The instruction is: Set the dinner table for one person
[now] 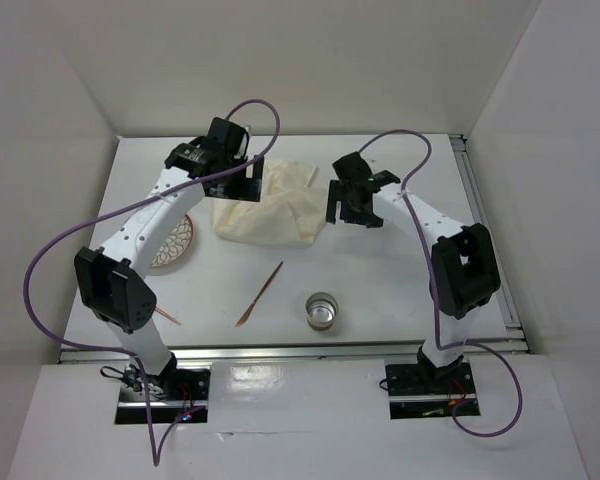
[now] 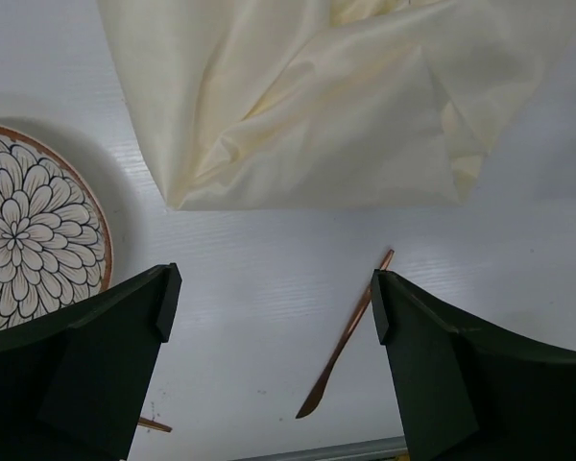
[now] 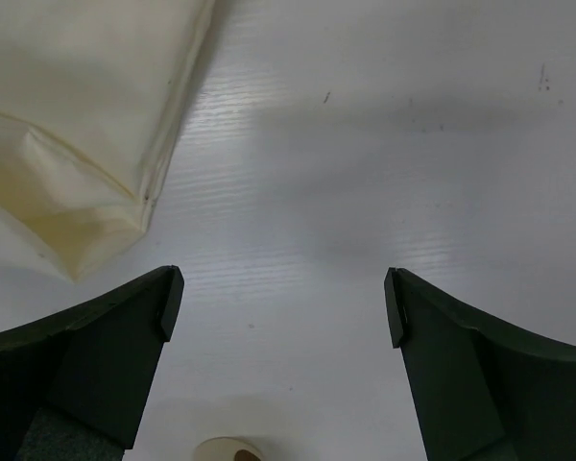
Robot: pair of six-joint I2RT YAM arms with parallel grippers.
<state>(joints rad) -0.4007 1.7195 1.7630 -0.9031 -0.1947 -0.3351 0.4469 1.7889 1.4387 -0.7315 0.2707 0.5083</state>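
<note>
The dinner table (image 1: 380, 270) is a plain white tabletop. A crumpled cream placemat (image 1: 270, 205) lies at its back middle; it also shows in the left wrist view (image 2: 317, 96) and, as a corner, in the right wrist view (image 3: 67, 115). My left gripper (image 1: 244, 188) hovers at the placemat's left edge, open and empty (image 2: 274, 298). My right gripper (image 1: 344, 208) hovers just right of the placemat, open and empty (image 3: 283, 303). A floral plate (image 1: 175, 243) lies left, partly under my left arm. A copper knife (image 1: 260, 295) and a glass cup (image 1: 322, 311) lie near the front.
A thin copper piece (image 1: 167, 317) sticks out from under my left arm at the front left; the rest of it is hidden. The plate (image 2: 29, 230) and the knife (image 2: 350, 336) show in the left wrist view. White walls enclose the table on three sides.
</note>
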